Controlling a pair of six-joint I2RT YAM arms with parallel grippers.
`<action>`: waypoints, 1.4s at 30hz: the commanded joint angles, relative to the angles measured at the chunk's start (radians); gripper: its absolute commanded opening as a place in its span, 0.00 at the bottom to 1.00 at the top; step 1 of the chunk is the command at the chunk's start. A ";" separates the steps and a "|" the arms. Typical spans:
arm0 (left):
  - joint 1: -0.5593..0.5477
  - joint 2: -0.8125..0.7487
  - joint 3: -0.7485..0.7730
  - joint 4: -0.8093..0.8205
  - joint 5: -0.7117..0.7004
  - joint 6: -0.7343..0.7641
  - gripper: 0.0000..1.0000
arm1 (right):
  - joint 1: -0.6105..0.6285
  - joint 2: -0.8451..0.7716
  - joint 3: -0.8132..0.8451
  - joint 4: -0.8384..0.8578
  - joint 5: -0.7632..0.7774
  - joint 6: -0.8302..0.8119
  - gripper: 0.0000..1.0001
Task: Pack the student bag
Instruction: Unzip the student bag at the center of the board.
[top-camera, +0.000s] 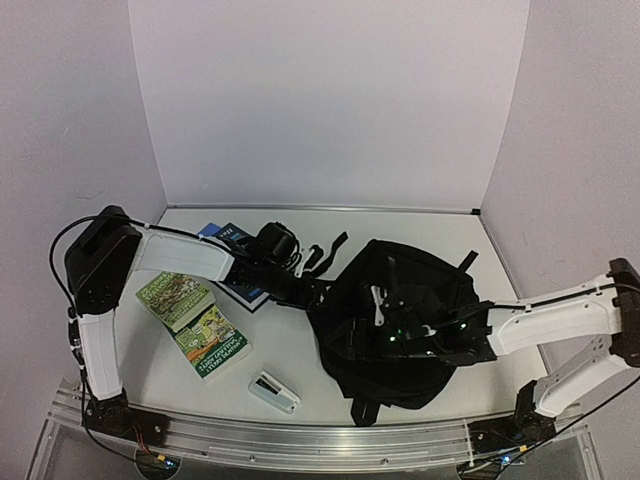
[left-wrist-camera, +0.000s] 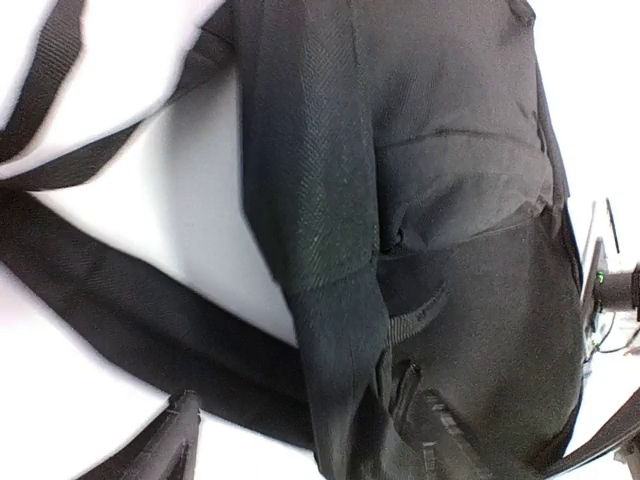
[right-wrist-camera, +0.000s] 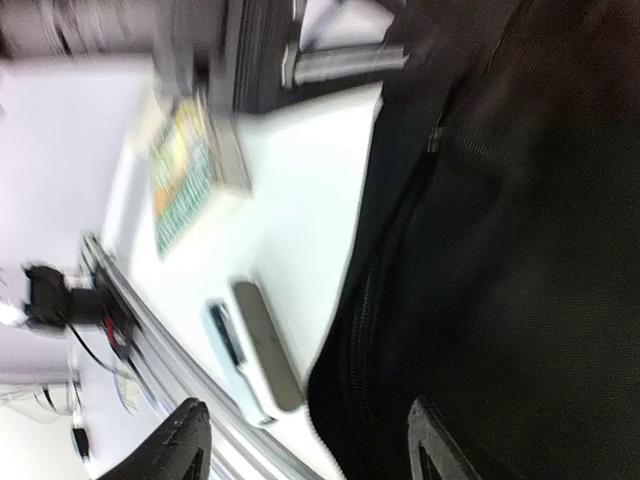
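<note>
The student bag (top-camera: 400, 320) is a large black backpack lying flat at the centre right of the table, its straps (top-camera: 325, 250) trailing to the back left. My left gripper (top-camera: 305, 293) is at the bag's left edge. In the left wrist view it (left-wrist-camera: 305, 445) is open, with a fold of the bag's fabric (left-wrist-camera: 330, 300) running between the fingers. My right gripper (top-camera: 400, 335) hangs over the bag's middle. In the right wrist view it (right-wrist-camera: 310, 450) is open, over the bag's zippered edge (right-wrist-camera: 370, 300).
Two green books (top-camera: 175, 298) (top-camera: 212, 343) lie at the left, and a blue book (top-camera: 235, 260) lies behind them, partly under my left arm. A white stapler (top-camera: 273, 391) lies near the front rail, also in the right wrist view (right-wrist-camera: 260, 345).
</note>
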 joint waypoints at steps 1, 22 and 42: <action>-0.012 -0.125 -0.011 -0.052 -0.127 -0.031 0.80 | -0.050 -0.175 0.026 -0.154 0.199 -0.019 0.71; -0.115 -0.025 0.121 -0.325 -0.248 -0.081 0.67 | -0.261 0.150 -0.086 0.333 -0.160 -0.020 0.53; -0.110 -0.060 -0.087 0.025 -0.142 -0.259 0.00 | -0.315 0.368 -0.035 0.510 -0.329 -0.040 0.41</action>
